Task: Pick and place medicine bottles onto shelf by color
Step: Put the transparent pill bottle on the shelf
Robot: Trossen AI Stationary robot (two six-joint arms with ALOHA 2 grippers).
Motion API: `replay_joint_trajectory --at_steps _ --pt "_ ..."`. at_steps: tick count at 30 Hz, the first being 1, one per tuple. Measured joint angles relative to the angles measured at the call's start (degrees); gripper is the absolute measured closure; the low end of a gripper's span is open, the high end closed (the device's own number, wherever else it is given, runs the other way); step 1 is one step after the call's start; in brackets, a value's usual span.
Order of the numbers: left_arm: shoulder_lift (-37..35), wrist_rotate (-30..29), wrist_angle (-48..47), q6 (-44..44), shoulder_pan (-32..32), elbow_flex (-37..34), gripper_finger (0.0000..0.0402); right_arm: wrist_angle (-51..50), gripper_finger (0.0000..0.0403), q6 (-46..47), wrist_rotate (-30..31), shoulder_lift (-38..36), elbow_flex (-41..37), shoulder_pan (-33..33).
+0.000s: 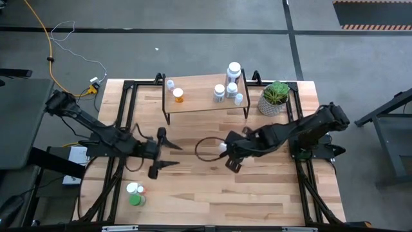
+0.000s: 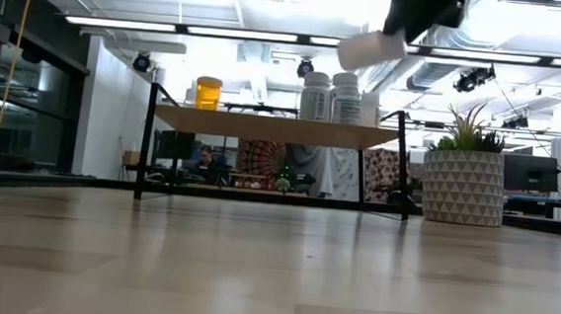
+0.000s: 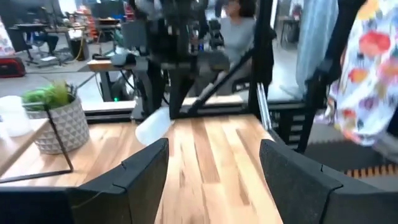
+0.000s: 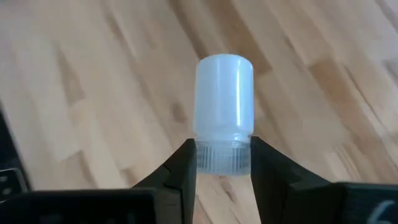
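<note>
From above, we see the right gripper [image 1: 225, 152] over the middle of the table [image 1: 257, 193], but its arm hides most of what it holds; only a bit of a white bottle [image 1: 223, 147] peeks out. The right arm reaches in high from the right side, bent at the elbow. The left gripper [image 1: 163, 152] moves over the left part of the table with its two fingers wide apart and nothing between them. On the shelf [image 1: 199, 102] stand an orange bottle [image 1: 178, 95] and a small white one on the left, and a bunch of white bottles [image 1: 230, 84] on the right. A green bottle [image 1: 135, 198] and a white one sit near the front left edge of the table, and a plant [image 1: 275, 98] stands beside the shelf. From table height, the gripper is cut off at the top, and the white bottle [image 2: 371, 50] hangs tilted in the air, in front of the shelf [image 2: 273, 127]. In the left wrist view, things are blurry; we see the open fingers [image 3: 146, 177] and the white bottle [image 3: 152, 124] under the other arm. In the right wrist view, the fingers [image 4: 186, 165] are clamped on the cap end of the white bottle [image 4: 224, 102], with the bare table far below it.
</note>
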Motion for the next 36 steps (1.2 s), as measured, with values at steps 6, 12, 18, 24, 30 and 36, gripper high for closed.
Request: replay_joint_trajectory --at_steps 6,12,18,24,30,36 --pt "10.1 0.1 0.9 2.1 0.5 3.9 0.0158 5.0 0.0306 -2.6 0.0 1.3 -0.9 1.5" --pt "20.9 0.0 -2.2 1.6 2.7 12.1 0.0158 8.5 0.0306 -4.6 -0.9 2.8 -0.9 2.9" --pt "29.4 -0.6 -7.1 0.2 5.5 18.4 0.0158 12.1 0.0306 -6.4 -1.3 4.1 -0.9 3.5" --pt "34.0 -0.6 -6.3 0.1 7.3 21.8 0.0158 12.9 0.0306 -7.6 -1.5 5.1 -0.9 3.5" --pt "35.4 3.7 -7.3 0.1 7.5 21.8 0.0158 16.8 0.0306 -11.1 -2.3 5.3 -0.9 3.5" --pt "35.1 4.3 -6.0 1.2 7.6 21.8 0.0158 18.1 0.0306 -11.6 -3.3 5.3 -0.9 3.5"
